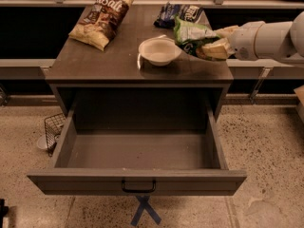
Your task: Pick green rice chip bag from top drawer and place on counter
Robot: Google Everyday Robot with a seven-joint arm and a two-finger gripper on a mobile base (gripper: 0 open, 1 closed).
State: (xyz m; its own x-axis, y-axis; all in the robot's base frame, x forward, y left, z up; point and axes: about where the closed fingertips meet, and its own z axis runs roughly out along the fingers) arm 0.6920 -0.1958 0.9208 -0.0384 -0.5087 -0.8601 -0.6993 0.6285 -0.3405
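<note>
Pincer (216,49) w/ rice chip bag (190,33) over counter (104,63), R of bowl (159,51).
</note>
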